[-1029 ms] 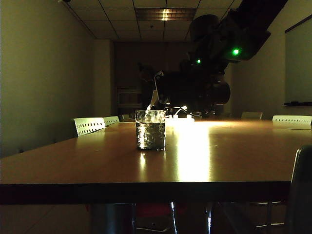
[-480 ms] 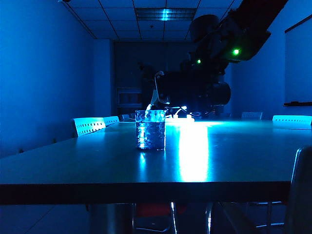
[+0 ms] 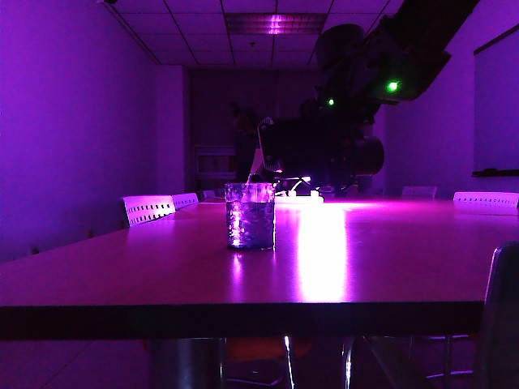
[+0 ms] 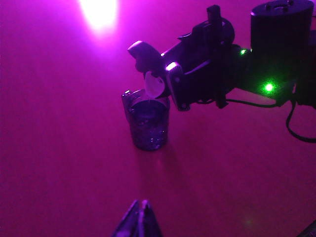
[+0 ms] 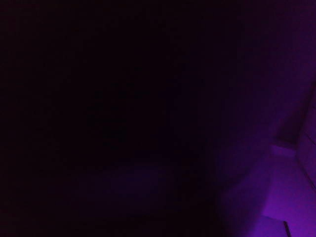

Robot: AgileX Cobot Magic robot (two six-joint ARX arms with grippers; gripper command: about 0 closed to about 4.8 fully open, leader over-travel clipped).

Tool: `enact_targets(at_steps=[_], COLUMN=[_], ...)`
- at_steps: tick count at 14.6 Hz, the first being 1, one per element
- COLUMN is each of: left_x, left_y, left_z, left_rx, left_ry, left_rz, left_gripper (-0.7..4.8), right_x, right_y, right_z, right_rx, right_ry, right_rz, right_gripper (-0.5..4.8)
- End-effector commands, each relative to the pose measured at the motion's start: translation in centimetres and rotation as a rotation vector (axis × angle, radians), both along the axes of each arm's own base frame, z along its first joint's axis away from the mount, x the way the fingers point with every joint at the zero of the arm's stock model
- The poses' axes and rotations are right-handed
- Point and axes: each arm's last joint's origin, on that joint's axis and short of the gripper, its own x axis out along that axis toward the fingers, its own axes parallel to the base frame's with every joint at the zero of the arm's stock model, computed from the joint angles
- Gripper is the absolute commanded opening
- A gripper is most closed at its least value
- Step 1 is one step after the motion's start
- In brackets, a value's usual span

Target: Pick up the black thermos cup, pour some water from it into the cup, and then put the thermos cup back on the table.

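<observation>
The cup (image 3: 250,215), a dimpled clear glass partly filled with water, stands on the table (image 3: 162,275). Just behind and above it the black thermos cup (image 3: 324,154) lies tipped almost level, its mouth over the glass rim. My right gripper (image 4: 170,74) is shut on the thermos cup (image 4: 144,53), and a thin stream of water falls from the mouth into the cup (image 4: 147,123). My left gripper (image 4: 141,203) is shut and empty, hovering over bare table well short of the glass. The right wrist view is almost black and shows nothing clear.
Purple light fills the dim room, with a bright glare on the tabletop (image 3: 320,243) right of the glass. Chair backs (image 3: 148,208) line the far left and far right (image 3: 485,198) sides. A dark chair back (image 3: 499,324) rises at the near right corner.
Only the room light has changed, from yellow to blue to purple. Both arms, the thermos cup and the glass are where they were.
</observation>
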Motion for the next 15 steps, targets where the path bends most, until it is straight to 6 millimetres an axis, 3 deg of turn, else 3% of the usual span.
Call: enact_targets(at_steps=[1,7,15], left_x=[-0.06,-0.08,-0.08], left_y=[0.01,-0.04,-0.04], left_z=[0.12,0.12,0.11], left_rx=[-0.001,-0.006,-0.006], left_ry=[-0.004,-0.001,0.0], left_rz=[-0.006,-0.023,-0.023], left_gripper=[-0.05,-0.05,-0.05], right_x=[0.01,-0.03,-0.25], right_y=[-0.01,0.05,0.23], right_z=[1.75,1.7,1.29], right_rx=[0.033,0.121,0.601], right_ry=[-0.082,-0.063,0.071], right_rz=[-0.005,-0.02,-0.107], right_gripper=[0.85,0.85,0.85])
